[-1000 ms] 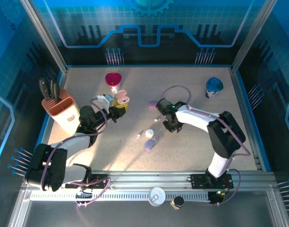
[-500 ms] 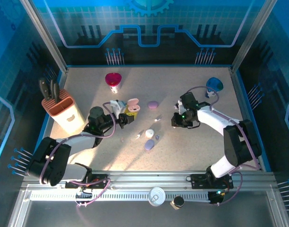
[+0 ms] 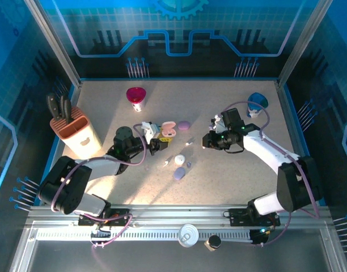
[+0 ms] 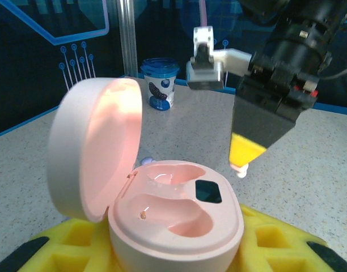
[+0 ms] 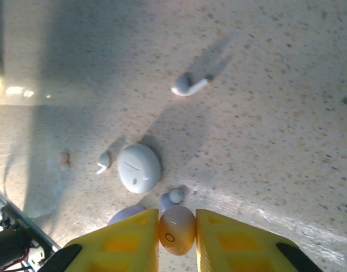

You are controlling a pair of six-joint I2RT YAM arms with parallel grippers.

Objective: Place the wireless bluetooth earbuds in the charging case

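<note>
Right gripper (image 5: 177, 222) is clamped on a pinkish earbud (image 5: 176, 233) (held at the fingertips (image 5: 131, 241)). Just beyond its tips, a white case (image 5: 139, 168) and loose earbuds (image 5: 190, 85) are seen lying on the table (image 5: 275, 147). Opposite it, an open pink case (image 4: 173, 218) is pinched by the left gripper (image 3: 162, 137).

Warm, bright light washes the tabletop (image 3: 230, 175) from above, strongest along its near edge; the surrounding walls are dim blue. In the right wrist view, a white earbud (image 5: 190, 85) throws a long soft shadow. On the charging case (image 4: 179, 221) the lid glows pink; that view's bottom corners blur.
</note>
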